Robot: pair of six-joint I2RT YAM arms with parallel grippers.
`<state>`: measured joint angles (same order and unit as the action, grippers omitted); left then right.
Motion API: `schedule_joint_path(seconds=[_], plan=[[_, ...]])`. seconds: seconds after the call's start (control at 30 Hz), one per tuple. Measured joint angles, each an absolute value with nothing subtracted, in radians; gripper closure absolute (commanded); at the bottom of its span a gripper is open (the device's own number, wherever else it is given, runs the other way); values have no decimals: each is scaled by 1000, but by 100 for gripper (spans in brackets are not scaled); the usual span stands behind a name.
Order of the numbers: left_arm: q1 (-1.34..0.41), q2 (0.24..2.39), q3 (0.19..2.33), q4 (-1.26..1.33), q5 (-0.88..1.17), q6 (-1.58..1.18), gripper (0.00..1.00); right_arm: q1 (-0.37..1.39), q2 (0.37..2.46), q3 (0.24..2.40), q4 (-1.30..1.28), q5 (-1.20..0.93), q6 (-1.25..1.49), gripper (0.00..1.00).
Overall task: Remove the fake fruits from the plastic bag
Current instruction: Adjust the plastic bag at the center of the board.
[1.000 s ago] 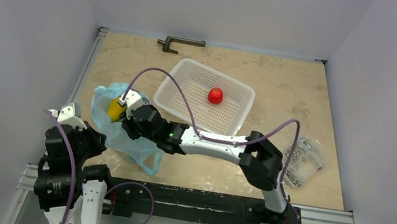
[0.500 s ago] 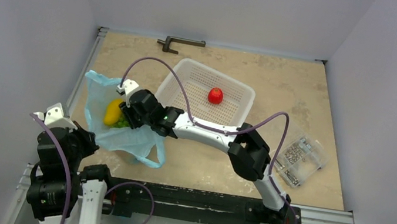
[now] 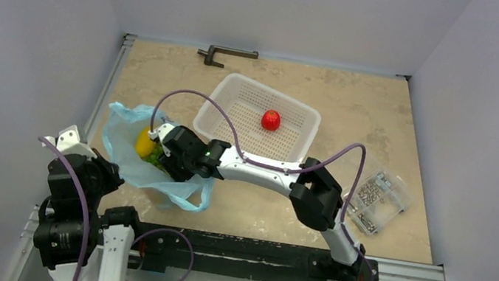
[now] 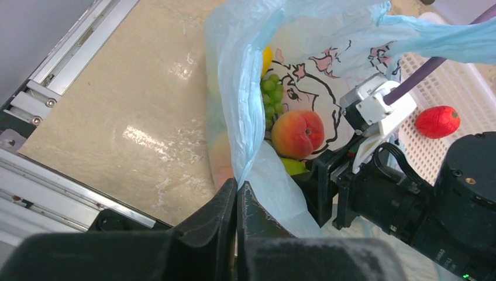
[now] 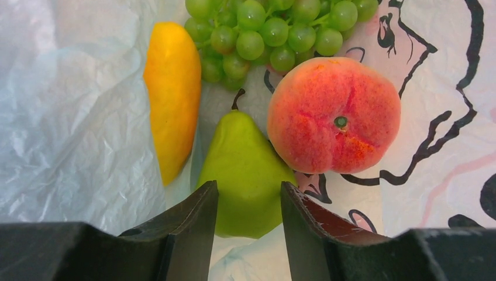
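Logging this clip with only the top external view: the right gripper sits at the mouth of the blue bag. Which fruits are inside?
Observer: The right wrist view shows four lying inside the plastic bag: a green pear, a peach, a green grape bunch and a yellow-orange oblong fruit.
Operator: Is one of them gripped?
Observer: No, the right gripper is open, its jaws apart either side of the pear's broad end.
Operator: And the other arm?
Observer: The left wrist view shows the left gripper shut on the plastic bag's rim.
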<state>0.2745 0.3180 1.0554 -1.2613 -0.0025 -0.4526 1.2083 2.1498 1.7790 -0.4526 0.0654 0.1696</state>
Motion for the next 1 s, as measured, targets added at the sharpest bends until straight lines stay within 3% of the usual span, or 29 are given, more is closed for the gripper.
schedule_joint_path(seconds=[0.07, 0.13, 0.23, 0.33, 0.4, 0.43, 0.53, 0.57, 0.83, 1.0], plan=[[274, 337, 1055, -1262, -5, -454, 59, 1210, 2145, 1779, -471, 63, 170, 58], [274, 360, 1054, -1263, 2, -448, 36, 1212, 2140, 1778, -489, 60, 171, 50], [274, 386, 1034, -1264, 27, -453, 28, 1216, 2128, 1764, -500, 57, 173, 45], [274, 424, 993, -1266, 60, -455, 27, 1223, 2121, 1750, -509, 47, 171, 42], [274, 463, 960, -1266, 88, -455, 34, 1225, 2121, 1750, -508, 34, 171, 39], [274, 483, 947, -1266, 101, -456, 44, 1226, 2121, 1750, -507, 29, 172, 38], [274, 514, 921, -1261, 130, -461, 89, 1226, 2118, 1750, -493, -7, 179, 36], [274, 514, 919, -1259, 135, -462, 99, 1226, 2114, 1749, -480, -21, 183, 35], [274, 442, 918, -1237, 150, -452, 100, 1226, 2052, 1714, -306, 23, 316, 36], [274, 406, 918, -1235, 181, -434, 100, 1226, 2081, 1765, -256, 46, 360, 48]])
